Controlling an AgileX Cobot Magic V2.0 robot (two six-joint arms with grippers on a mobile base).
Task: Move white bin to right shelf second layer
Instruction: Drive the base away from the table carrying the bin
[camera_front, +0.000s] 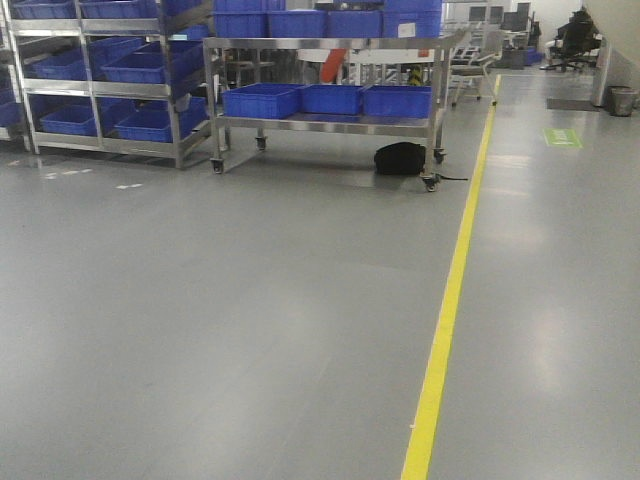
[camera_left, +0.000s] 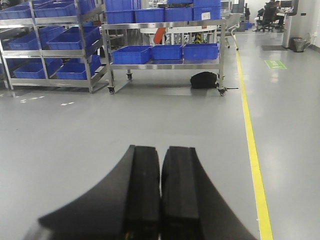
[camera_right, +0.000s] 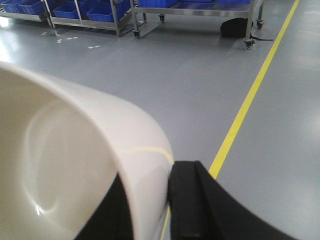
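Right gripper (camera_right: 150, 192) clamps the white bin (camera_right: 70, 150) wall, lower left; left gripper (camera_left: 160, 160) closed, empty. I should carry level, grip firm.

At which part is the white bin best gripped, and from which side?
Grip the thin wall of the white bin at its rim, coming over the open mouth, one finger inside and one outside. The body looks wide, smooth and rounded, with no handle showing, so the rim seems the only part that fits. The right gripper holds it so.
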